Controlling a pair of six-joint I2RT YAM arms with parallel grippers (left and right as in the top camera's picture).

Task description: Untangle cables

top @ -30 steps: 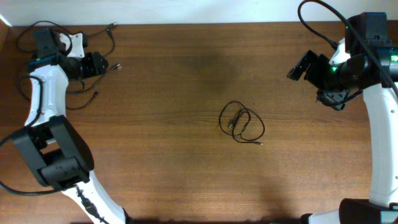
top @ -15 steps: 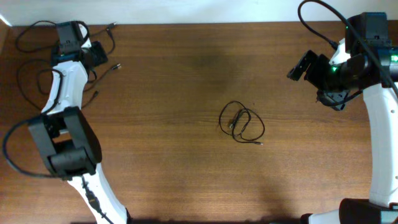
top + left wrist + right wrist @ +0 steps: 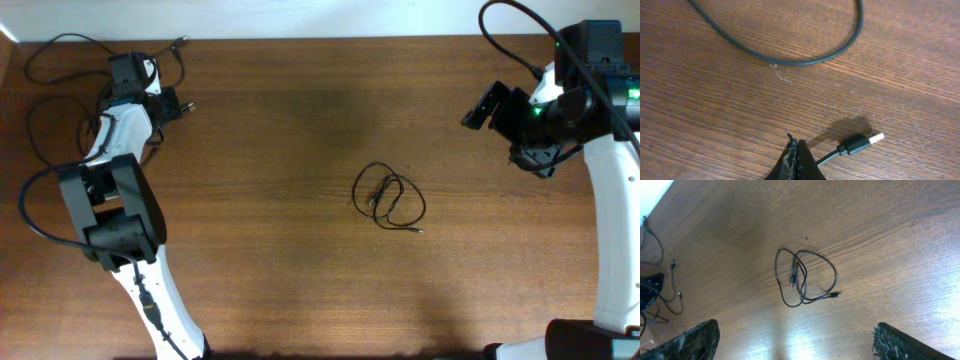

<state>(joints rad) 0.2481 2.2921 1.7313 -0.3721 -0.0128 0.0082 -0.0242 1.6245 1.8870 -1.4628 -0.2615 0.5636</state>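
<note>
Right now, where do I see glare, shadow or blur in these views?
Right wrist view: white glare on the table at the bottom edge, and the right tool's fingers are blurred. Left wrist view: the USB plug is sharp, with a shadow beside it.

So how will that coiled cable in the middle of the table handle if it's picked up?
Probably floppy: the coiled cable lies in loose thin loops, so they would likely droop and unwind. Likely light too; a push on the smooth table may slide it whole.

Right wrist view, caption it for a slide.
Open right tool poised over tangled black cables on the wooden table.
</note>
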